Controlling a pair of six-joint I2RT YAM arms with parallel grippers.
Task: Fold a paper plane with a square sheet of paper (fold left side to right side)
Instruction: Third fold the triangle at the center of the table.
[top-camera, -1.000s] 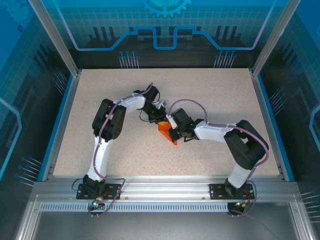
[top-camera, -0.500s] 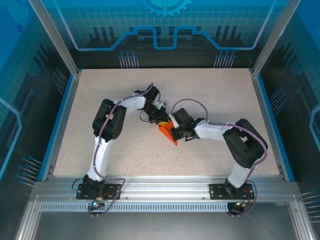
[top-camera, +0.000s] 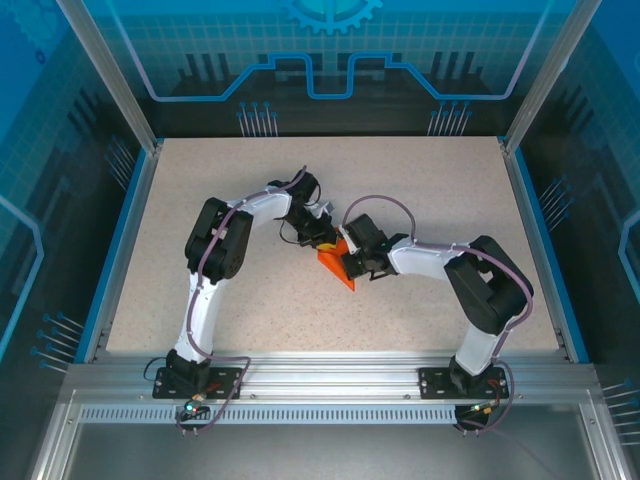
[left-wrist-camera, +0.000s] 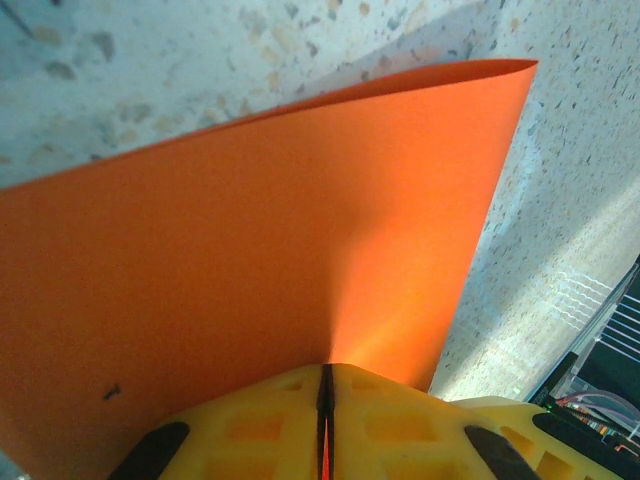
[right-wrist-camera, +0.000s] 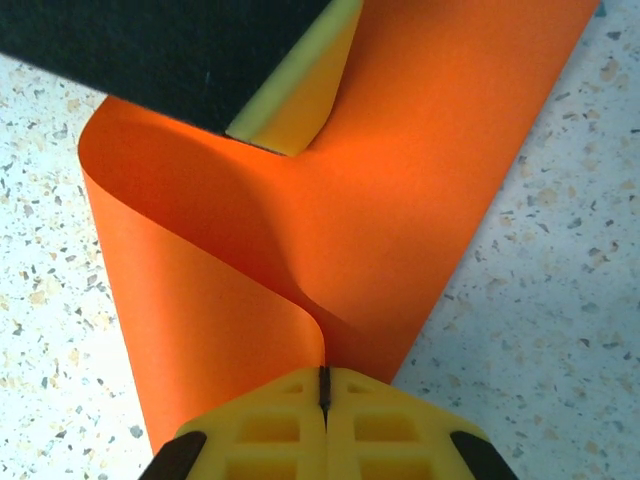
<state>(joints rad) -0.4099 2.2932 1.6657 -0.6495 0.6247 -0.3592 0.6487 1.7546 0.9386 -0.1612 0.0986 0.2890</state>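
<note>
The paper (top-camera: 340, 275) stands curled off the table (top-camera: 430, 200); the left gripper (left-wrist-camera: 325, 378) pinches one edge of it, the right gripper (right-wrist-camera: 323, 380) clamps the paper opposite

Square sheet of paper (right-wrist-camera: 430, 150): bright orange on both faces, plain and unprinted (one tiny dark speck near the left gripper (left-wrist-camera: 324, 385)). Left gripper and right gripper (right-wrist-camera: 323, 385) are yellow with black patches at the outer corners. Tabletop (top-camera: 420, 190) off-white, flecked grey, tan and black, with a blue border (top-camera: 125, 230); left arm (top-camera: 200, 300) and right arm (top-camera: 425, 262) white with black joints; back wall (top-camera: 330, 50) blue with a pale grid and gear outline.
</note>
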